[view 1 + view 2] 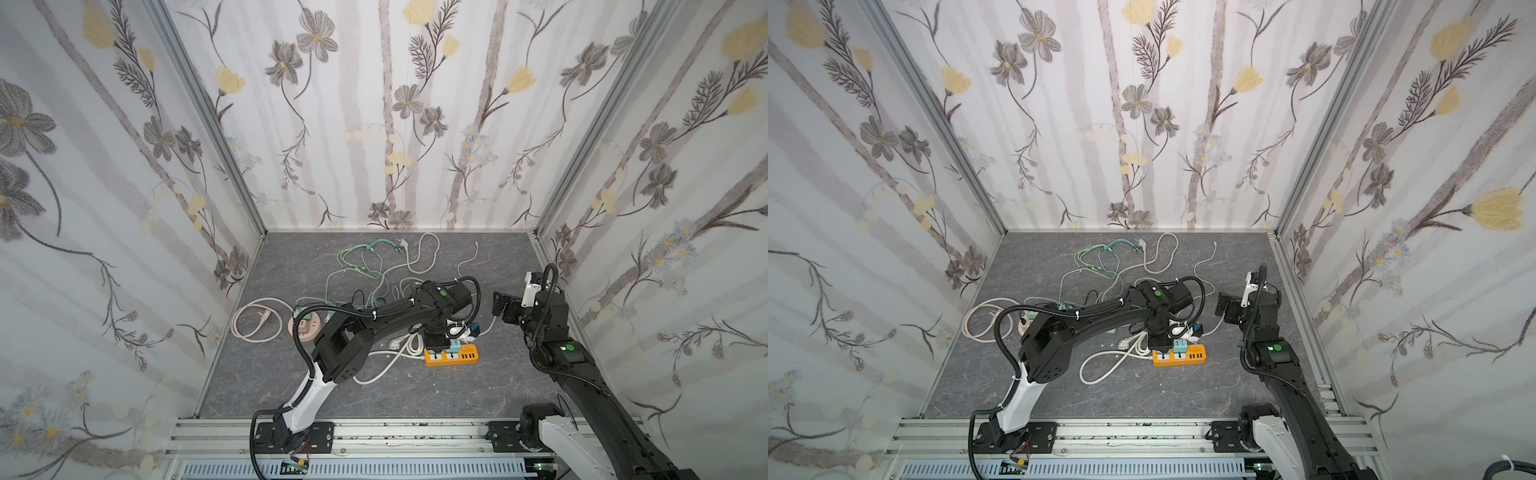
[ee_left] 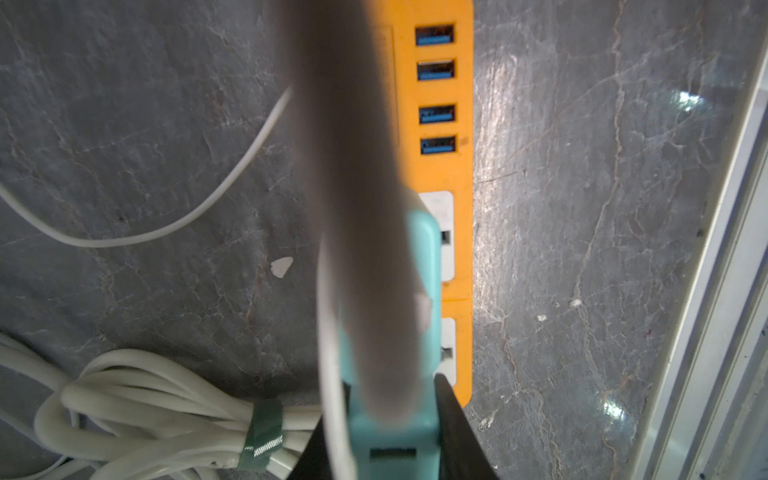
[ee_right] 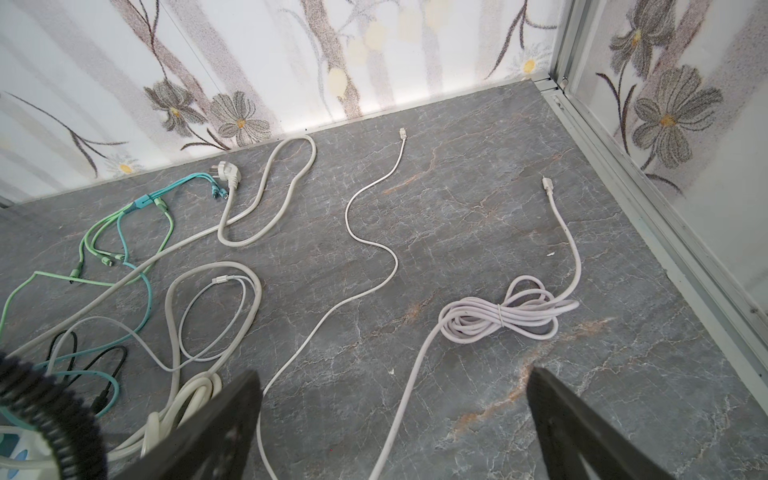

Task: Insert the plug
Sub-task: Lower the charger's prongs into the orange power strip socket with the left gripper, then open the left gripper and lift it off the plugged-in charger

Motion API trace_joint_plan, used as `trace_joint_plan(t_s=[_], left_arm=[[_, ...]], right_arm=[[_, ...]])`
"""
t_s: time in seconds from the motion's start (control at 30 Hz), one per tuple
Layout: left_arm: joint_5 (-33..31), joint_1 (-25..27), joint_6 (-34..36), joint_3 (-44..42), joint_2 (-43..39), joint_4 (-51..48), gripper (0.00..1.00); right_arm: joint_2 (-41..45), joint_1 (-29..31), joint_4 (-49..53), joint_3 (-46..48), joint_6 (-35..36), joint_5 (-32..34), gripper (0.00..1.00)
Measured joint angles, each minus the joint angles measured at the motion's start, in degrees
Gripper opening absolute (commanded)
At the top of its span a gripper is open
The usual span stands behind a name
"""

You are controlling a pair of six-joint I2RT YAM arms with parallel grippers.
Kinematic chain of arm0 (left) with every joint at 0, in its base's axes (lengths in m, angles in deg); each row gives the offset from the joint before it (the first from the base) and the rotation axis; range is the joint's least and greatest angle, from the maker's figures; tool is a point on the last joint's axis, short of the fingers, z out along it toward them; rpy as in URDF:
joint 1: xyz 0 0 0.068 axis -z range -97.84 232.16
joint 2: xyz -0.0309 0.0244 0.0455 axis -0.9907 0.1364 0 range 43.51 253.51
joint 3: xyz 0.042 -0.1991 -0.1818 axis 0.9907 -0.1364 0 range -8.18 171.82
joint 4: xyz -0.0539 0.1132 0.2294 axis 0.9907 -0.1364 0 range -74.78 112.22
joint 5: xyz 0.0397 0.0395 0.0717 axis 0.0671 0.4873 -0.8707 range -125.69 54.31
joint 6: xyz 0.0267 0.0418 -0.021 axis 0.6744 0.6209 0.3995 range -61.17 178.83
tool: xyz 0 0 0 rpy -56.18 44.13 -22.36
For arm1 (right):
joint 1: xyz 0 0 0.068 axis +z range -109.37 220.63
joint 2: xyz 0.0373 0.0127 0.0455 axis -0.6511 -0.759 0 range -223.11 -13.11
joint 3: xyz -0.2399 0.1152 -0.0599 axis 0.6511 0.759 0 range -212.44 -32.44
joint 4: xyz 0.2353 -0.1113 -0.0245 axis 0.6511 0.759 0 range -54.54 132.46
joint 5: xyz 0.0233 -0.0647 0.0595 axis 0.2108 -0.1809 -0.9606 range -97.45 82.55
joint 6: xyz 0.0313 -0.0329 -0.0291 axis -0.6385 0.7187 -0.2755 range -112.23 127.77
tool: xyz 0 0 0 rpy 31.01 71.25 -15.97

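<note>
Your left gripper point(image 2: 390, 436) is clamped on the teal plug point(image 2: 419, 257) at the orange power strip point(image 2: 461, 166); your right gripper point(image 3: 392, 374) hangs jaws apart, well apart from that strip.

both top views looked steeply down from high over the front rail point(image 1: 415, 432) onto the floor point(image 1: 257, 374). the left wrist view sat close above the orange power strip point(image 2: 436, 170) — the right wrist view faced the back wall point(image 3: 291, 62), sharing white cables point(image 3: 498, 320) with them.
</note>
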Motion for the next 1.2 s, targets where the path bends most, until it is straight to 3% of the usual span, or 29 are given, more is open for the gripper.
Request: trace_joint_plan(t_s=[0.37, 0.4, 0.43, 0.6, 0.67, 0.8, 0.97, 1.07, 1.2], left_arm=[[-2.38, 0.59, 0.85, -3.82, -2.08, 3.96, 0.0], [-2.8, 0.72, 1.03, -4.04, -2.38, 4.22, 0.1], [-3.04, 0.81, 1.11, -4.33, -2.8, 4.61, 0.35], [-5.7, 0.66, 2.95, -6.27, -4.59, 8.76, 0.75], [-7.1, 0.55, 3.34, -7.39, -7.32, 9.16, 1.0], [-5.57, -1.18, 2.29, -9.75, -15.02, 11.67, 1.0], [-3.43, -7.67, -2.21, -19.34, -27.45, 19.28, 1.0], [-3.48, -13.25, -5.44, -27.85, -35.23, 25.73, 1.0], [-8.79, -23.39, -12.96, -38.34, -45.05, 36.7, 1.0]], right_arm=[[2.05, -0.87, 1.36, 0.28, 0.0, 1.68, 0.99], [2.21, -1.14, 1.33, 0.28, -0.02, 2.05, 0.99], [2.4, -1.33, 1.33, 0.28, -0.15, 2.27, 0.99], [2.99, -2.67, 1.18, -0.02, -0.42, 2.99, 0.99], [2.93, -3.21, 1.05, -0.42, -0.37, 3.39, 0.99], [1.57, -4.72, -0.46, -0.96, -0.02, 5.77, 0.99], [-2.21, -6.54, -4.22, 0.02, 0.24, 10.19, 0.99], [-4.76, -7.28, -5.49, 0.83, 0.2, 12.76, 0.99], [-6.25, -7.8, -7.91, 3.1, 0.15, 15.32, 0.99]])
